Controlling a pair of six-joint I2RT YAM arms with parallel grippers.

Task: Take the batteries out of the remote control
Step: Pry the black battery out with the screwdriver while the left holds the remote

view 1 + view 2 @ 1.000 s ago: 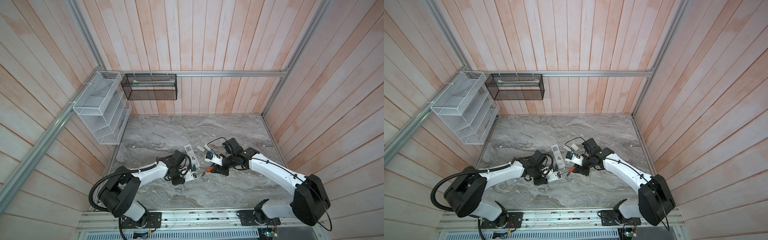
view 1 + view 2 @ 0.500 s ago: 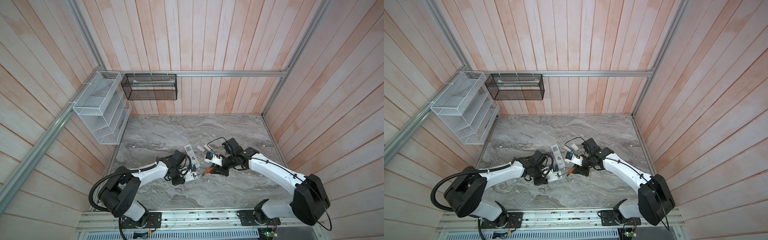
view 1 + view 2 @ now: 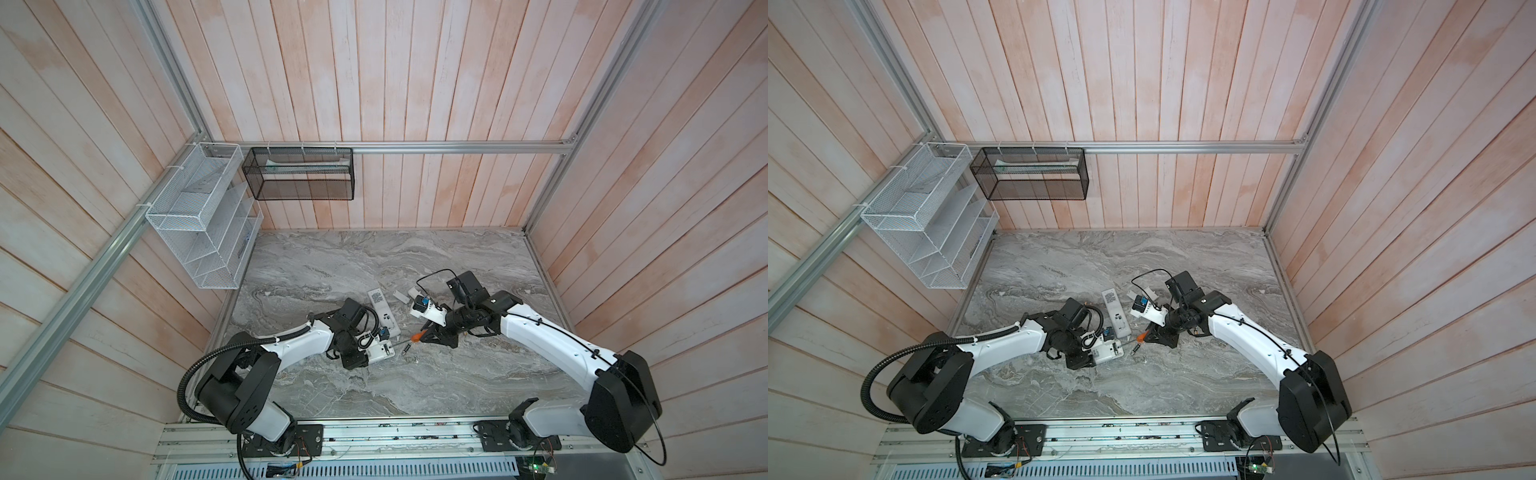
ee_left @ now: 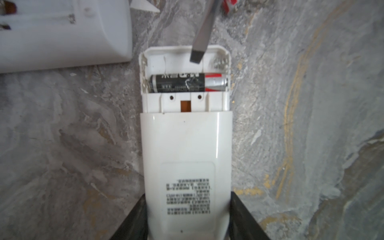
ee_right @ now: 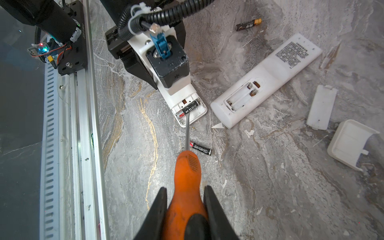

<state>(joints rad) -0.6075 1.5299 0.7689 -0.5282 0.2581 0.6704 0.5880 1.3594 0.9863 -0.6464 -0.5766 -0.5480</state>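
My left gripper (image 4: pixel 187 207) is shut on a white remote control (image 4: pixel 185 145) that lies back-up on the marble, its battery bay uncovered. One black battery (image 4: pixel 182 83) sits in the bay, and the slot beside it is empty. An orange-handled screwdriver (image 5: pixel 187 180) is gripped by my right gripper (image 5: pixel 185 199). Its flat blade (image 4: pixel 200 39) reaches over the bay's end wall, with the tip above the empty slot. A loose battery (image 5: pixel 200 148) lies on the table under the shaft. In both top views the grippers face each other at the table's middle, the screwdriver (image 3: pixel 417 337) pointing at the held remote (image 3: pixel 380 352).
A second white remote (image 5: pixel 268 79) with an empty bay lies beside the held one. Two white covers (image 5: pixel 321 108) (image 5: pixel 351 143) lie beyond it. Another battery (image 5: pixel 248 24) rests farther off. An aluminium rail (image 5: pixel 83 145) runs along the table's front edge. Wire baskets (image 3: pixel 199 216) hang on the wall.
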